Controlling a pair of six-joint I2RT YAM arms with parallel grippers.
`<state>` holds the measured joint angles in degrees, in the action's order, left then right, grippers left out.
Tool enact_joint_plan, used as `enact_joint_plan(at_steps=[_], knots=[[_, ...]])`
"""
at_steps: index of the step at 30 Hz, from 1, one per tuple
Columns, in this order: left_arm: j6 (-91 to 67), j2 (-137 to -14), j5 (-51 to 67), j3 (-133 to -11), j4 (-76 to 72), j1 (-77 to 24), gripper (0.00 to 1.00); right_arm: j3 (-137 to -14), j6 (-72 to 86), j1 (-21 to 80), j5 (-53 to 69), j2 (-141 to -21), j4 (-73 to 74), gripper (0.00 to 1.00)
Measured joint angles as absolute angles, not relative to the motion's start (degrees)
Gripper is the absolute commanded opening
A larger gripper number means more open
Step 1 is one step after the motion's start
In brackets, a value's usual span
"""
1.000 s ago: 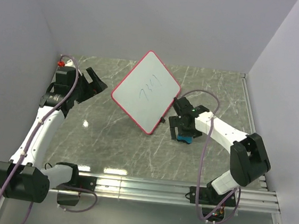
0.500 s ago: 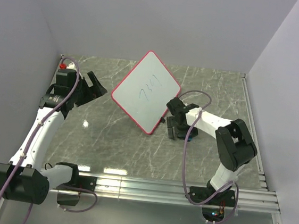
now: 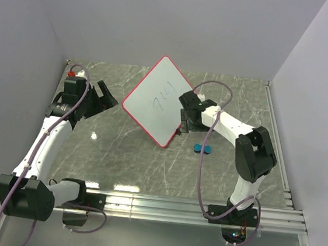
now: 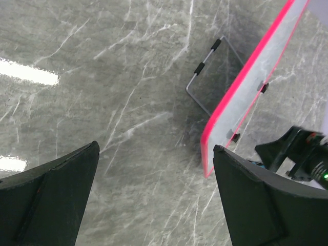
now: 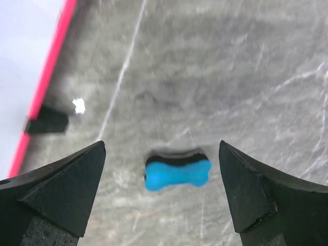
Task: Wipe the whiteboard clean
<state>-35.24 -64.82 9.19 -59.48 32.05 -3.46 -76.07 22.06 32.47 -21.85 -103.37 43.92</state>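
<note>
Two tools up, both spread as wide as they go, neither holding anything. Here's the news: a moment ago my right tool (image 5: 161, 147) was hanging right over the little blue eraser (image 3: 202, 148), and now it has moved away toward the lower right edge of the whiteboard (image 3: 154, 107), leaving the eraser flat on the worktop (image 3: 131, 155). My right wrist view shows it lying down there between the open fingers, well clear of them. So no pickup, and as I read it the wiping can't start until that eraser is in hand, so this looks like a step sideways rather than forward. My left tool (image 4: 155, 147) has barely shifted, waiting off the board's left side. The whiteboard stands in the middle of the worktop, tilted back on its wire stand (image 4: 205, 77), one corner down, red rim toward me. As for writing, a few blue marks (image 3: 162, 99) sit mid-board, maybe numerals, too faint to read with confidence. No brands or labels that I can make out anywhere.
</note>
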Motion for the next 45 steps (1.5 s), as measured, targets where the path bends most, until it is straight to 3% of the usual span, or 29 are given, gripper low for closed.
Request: enact_joint_plan(at_steps=[5, 13, 23, 29, 38, 45], knots=[[-34.76, -66.67, 9.17, -60.12, 32.12, -3.46, 0.99, -77.93, 23.92, 32.21, -22.35, -106.13, 45.98, 0.98], [-35.14, -66.59, 9.39, -59.92, 31.18, -3.62, 0.98, -70.08, 28.75, 31.59, -19.22, -104.22, 48.51, 0.99], [-35.31, -65.69, 9.30, -57.98, 30.74, -4.21, 0.98, -58.63, 33.87, 29.32, -15.38, -93.80, 50.15, 0.99], [-35.33, -65.49, 9.30, -57.43, 30.89, -4.45, 0.98, -58.48, 34.06, 28.27, -12.29, -96.82, 46.92, 0.99], [-34.61, -65.45, 9.19, -57.78, 32.42, -4.58, 0.98, -58.35, 37.30, 19.05, -3.20, -97.89, 38.19, 0.98], [-33.58, -65.28, 9.08, -58.22, 33.54, -4.58, 0.98, -58.70, 40.95, 19.03, -0.27, -97.97, 36.82, 0.96]])
